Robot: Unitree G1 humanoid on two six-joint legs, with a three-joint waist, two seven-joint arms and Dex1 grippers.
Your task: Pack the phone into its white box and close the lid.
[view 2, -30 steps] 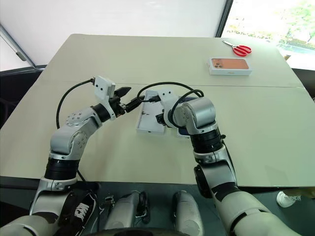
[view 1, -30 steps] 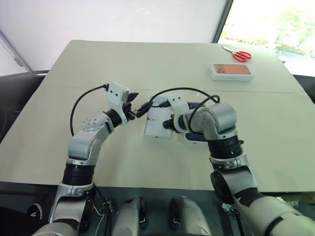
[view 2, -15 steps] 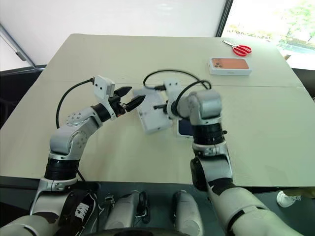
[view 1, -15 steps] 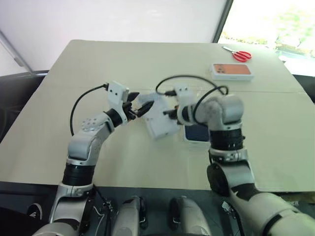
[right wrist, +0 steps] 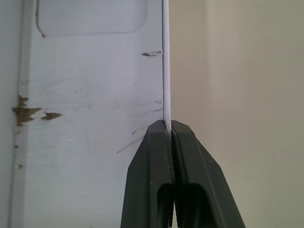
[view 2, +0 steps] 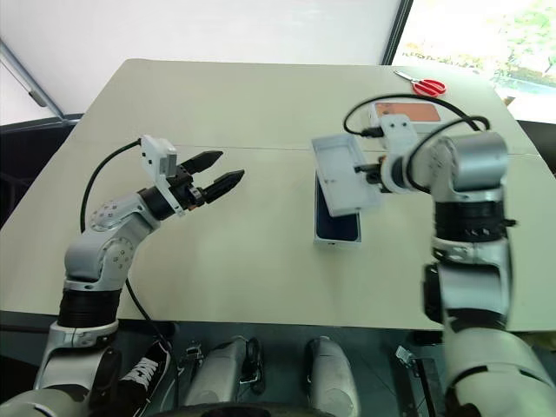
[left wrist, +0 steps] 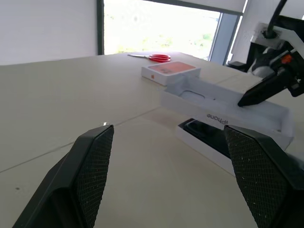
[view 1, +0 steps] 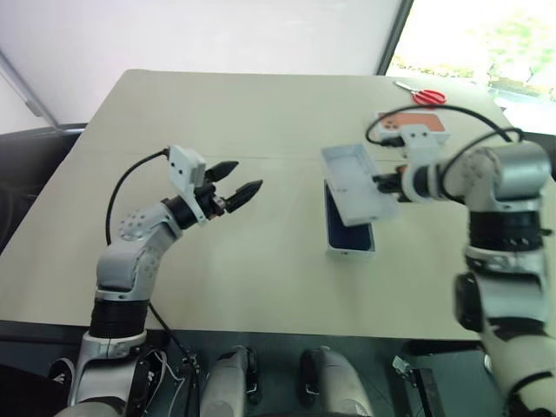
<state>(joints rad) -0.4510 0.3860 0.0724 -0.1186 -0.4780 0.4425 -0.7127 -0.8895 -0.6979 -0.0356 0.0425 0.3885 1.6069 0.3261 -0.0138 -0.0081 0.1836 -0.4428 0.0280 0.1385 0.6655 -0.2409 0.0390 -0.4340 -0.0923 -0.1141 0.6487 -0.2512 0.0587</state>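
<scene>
The dark navy phone (view 1: 349, 228) lies face down in the shallow white box (view 1: 351, 253) at the middle of the table. My right gripper (view 1: 382, 181) is shut on one side wall of the lid (view 1: 358, 181). It holds the lid tilted in the air above the box's far end, plain white inside turned up. The right wrist view shows the pinched wall between the fingertips (right wrist: 159, 135) and brown marks on the lid's inner floor (right wrist: 90, 95). My left gripper (view 1: 247, 174) hovers open and empty over the table, well to the left of the box.
A white box with an orange phone picture (view 2: 426, 110) lies at the far right, partly behind my right wrist. Red-handled scissors (view 2: 424, 87) lie beyond it. A seam (view 1: 287, 158) crosses the table top.
My right gripper closed on the lid's wall, lifted it off the table beside the box and swung it up and to the right. The left gripper stayed open and drew back a little.
</scene>
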